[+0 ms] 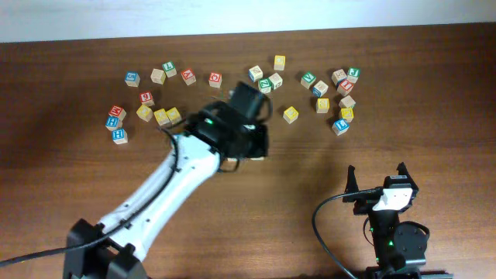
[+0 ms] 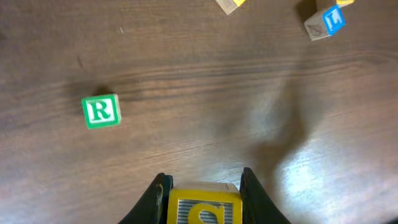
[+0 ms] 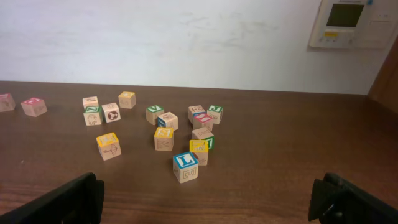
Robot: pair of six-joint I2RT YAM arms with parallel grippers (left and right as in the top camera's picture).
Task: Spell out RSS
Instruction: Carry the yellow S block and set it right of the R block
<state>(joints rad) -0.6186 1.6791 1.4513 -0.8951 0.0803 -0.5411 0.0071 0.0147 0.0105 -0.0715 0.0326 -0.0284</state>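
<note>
Yellow-faced wooden alphabet cube [image 2: 204, 208], its letter reading as an S, is clamped between the jaws of the left gripper [image 2: 204, 180]; it is clear of the dark brown wooden table [image 2: 261, 93]. The green-faced wooden cube with a white R [image 2: 101, 111] lies alone on the bare wood, well apart from the held one. The step in hand looks like placing the first S: carry it across low, square its face with the R, and lower it flat just beside the R on its reading side before parting the fingers, so nothing tips or nudges. The right gripper [image 1: 377, 172] rests with jaws wide apart, holding nothing, near its base
</note>
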